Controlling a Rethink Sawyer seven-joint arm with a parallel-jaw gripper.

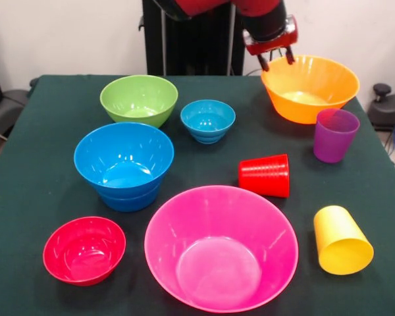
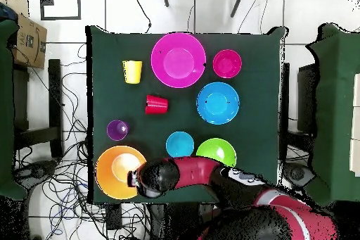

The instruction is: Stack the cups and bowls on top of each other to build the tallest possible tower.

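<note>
the gripper [image 1: 277,61] hangs at the far rim of the orange bowl [image 1: 309,87], at about 1 o'clock on the table in the front view. its two short dark fingers are fully open, with their tips at the bowl's far-left rim edge; they do not pinch the rim. in the overhead view the gripper [image 2: 133,178] sits at the 3 o'clock side of the orange bowl [image 2: 116,170], with the red and black arm [image 2: 184,172] reaching in from the lower right.

on the green table [image 1: 46,164], the blue bowl [image 1: 124,164] stands at 9 o'clock with a stepped base. the green bowl [image 1: 139,99] is at 11 o'clock, and the small light-blue bowl [image 1: 208,120] is just beside it toward the centre. the large pink bowl [image 1: 221,247] sits at 6 o'clock, and the small red bowl [image 1: 84,249] at 8 o'clock.

the purple cup [image 1: 335,135] stands upright just near of the orange bowl. the red cup [image 1: 264,175] lies on its side at the centre right. the yellow cup [image 1: 341,239] lies tilted at 4 o'clock, mouth toward the camera. every piece stands apart from the others.
</note>
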